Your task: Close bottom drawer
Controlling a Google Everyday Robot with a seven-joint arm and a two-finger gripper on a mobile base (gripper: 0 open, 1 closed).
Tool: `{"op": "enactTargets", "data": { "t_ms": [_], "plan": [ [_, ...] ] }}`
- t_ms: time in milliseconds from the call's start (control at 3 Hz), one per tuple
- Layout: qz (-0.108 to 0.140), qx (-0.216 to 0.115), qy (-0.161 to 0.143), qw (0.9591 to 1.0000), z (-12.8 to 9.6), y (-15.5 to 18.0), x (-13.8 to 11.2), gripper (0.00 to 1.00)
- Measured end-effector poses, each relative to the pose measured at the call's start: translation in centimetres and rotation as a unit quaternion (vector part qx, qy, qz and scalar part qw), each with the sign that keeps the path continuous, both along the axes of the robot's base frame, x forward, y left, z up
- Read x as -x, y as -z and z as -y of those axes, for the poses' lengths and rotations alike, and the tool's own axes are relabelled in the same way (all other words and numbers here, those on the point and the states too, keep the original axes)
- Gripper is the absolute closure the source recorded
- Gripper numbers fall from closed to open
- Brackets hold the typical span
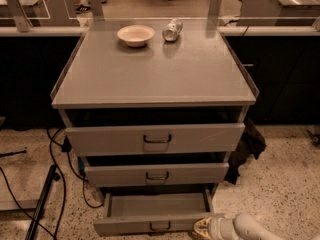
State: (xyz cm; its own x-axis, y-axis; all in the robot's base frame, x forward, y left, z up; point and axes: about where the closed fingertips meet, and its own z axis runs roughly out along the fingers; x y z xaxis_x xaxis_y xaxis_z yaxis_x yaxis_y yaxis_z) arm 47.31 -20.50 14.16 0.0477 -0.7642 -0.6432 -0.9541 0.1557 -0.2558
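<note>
The bottom drawer (pixel 150 225) is a grey metal drawer with the narrowest front and a small dark loop handle (pixel 160 227). It stands pulled well out, and its inside (pixel 157 204) looks empty. My gripper (pixel 199 229) is at the bottom edge of the view, at the right end of the drawer's front panel, on a pale arm (pixel 250 230) coming in from the lower right. It looks to be touching or very close to the panel.
The middle drawer (pixel 156 174) and top drawer (pixel 156 138) are each pulled out a little. A bowl (pixel 135 34) and a can on its side (pixel 172 30) rest on the cabinet top (pixel 155 69). Cables and a dark pole (pixel 42 199) lie on the floor at left.
</note>
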Motion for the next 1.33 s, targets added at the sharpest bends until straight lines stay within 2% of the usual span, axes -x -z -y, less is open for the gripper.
{"op": "enactTargets", "data": {
  "t_ms": [333,667,1333],
  "plan": [
    [0.002,0.018,0.001,0.9998,0.3,1.2,-1.0,1.0],
    [0.012,0.02,0.008,0.9997,0.3,1.7,-1.9,1.0],
    [0.04,0.005,0.024,0.9989,-0.4,1.8,-5.1,1.0]
  ]
}}
